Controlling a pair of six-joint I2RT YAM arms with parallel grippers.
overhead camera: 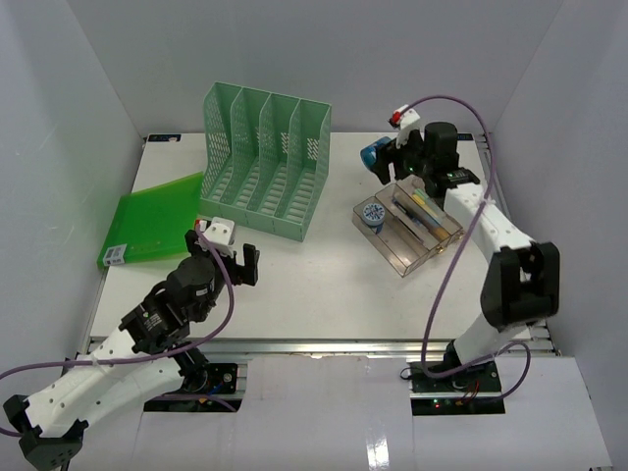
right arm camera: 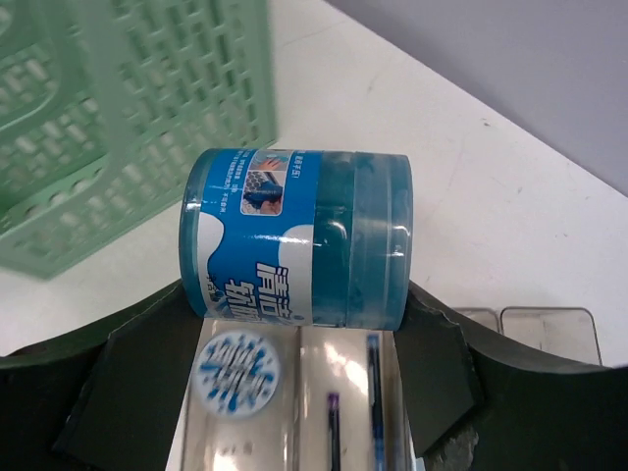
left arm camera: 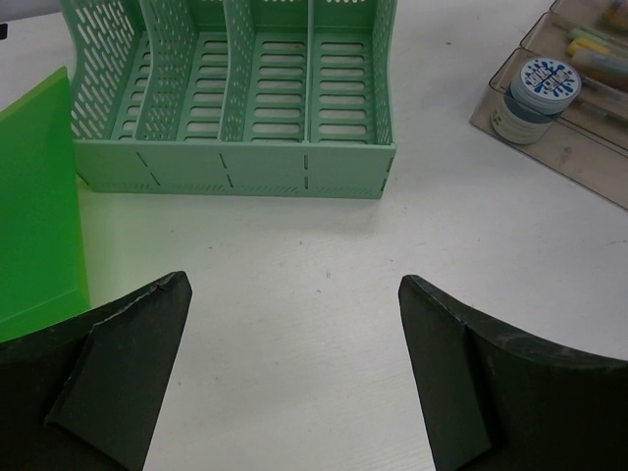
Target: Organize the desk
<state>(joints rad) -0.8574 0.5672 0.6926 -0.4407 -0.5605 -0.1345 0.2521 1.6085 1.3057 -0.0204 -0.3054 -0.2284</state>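
Blue jar (right arm camera: 294,240) in right claw (right arm camera: 299,299), over desk (overhead camera: 324,285) beside clear tray (overhead camera: 412,240)

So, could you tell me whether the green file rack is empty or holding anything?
Empty: the green file rack shows bare slots in the top and left wrist views; the green folder lies beside it.

On my right wrist feed the green rack (right arm camera: 108,128) is blurred and cut by the top and left edges; the blue jar (right arm camera: 294,235) hides part of the clear tray (right arm camera: 546,336) (a round lid (right arm camera: 238,373) below is smeared). Left wrist crops the green folder (left arm camera: 34,216).
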